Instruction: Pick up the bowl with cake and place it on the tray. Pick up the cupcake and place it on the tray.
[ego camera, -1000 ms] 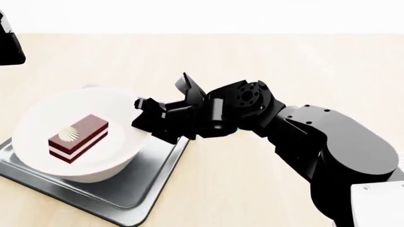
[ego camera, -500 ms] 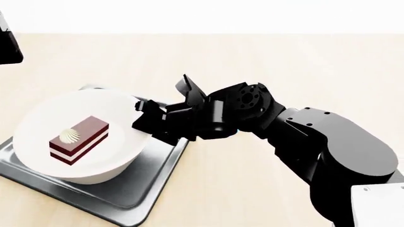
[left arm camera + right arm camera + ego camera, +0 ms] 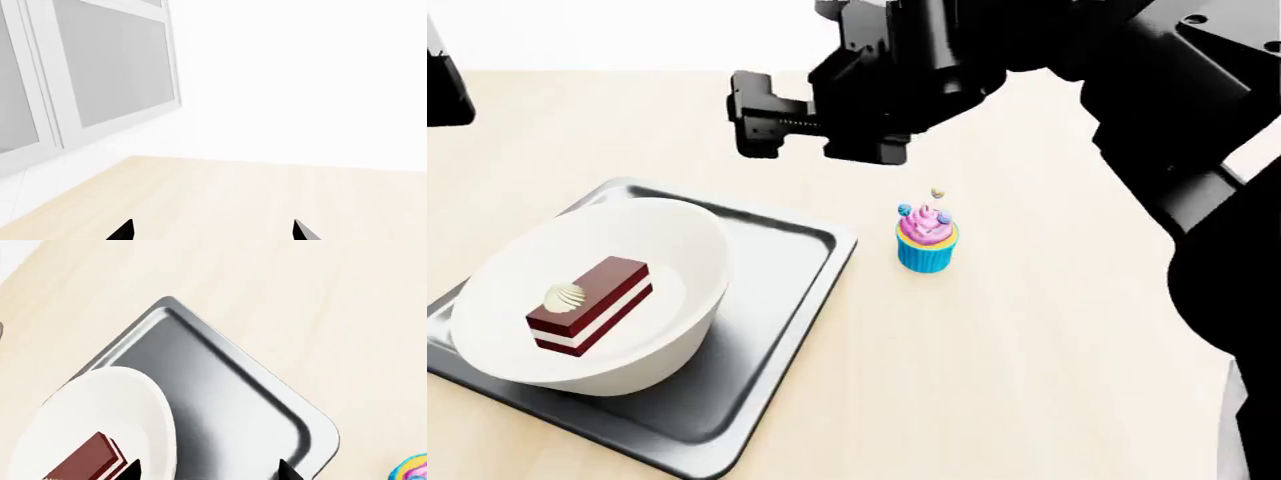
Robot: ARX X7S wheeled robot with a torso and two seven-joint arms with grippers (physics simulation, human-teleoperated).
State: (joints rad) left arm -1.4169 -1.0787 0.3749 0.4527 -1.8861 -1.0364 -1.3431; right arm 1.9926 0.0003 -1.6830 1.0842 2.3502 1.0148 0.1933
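Note:
The white bowl (image 3: 681,250) sits on the left part of the grey tray (image 3: 787,300), with the layered chocolate cake (image 3: 587,305) lying inside it. The cupcake (image 3: 928,240), pink frosting over a blue wrapper, stands upright on the table just right of the tray. My right gripper (image 3: 767,125) hangs high above the tray's far edge, open and empty. In the right wrist view its gripper (image 3: 210,472) looks down on the tray (image 3: 220,390), the bowl (image 3: 113,405), the cake (image 3: 90,460) and the cupcake (image 3: 413,467). My left gripper (image 3: 212,232) is open over bare tabletop.
The light wooden table (image 3: 1028,350) stretches around the tray. A black part of my left arm (image 3: 441,85) shows at the head view's left edge. The left wrist view faces a white wall with a window (image 3: 100,75).
My right gripper has left the bowl's rim and risen up and away. The bowl stays on the tray. The cupcake, hidden behind the arm before, now shows.

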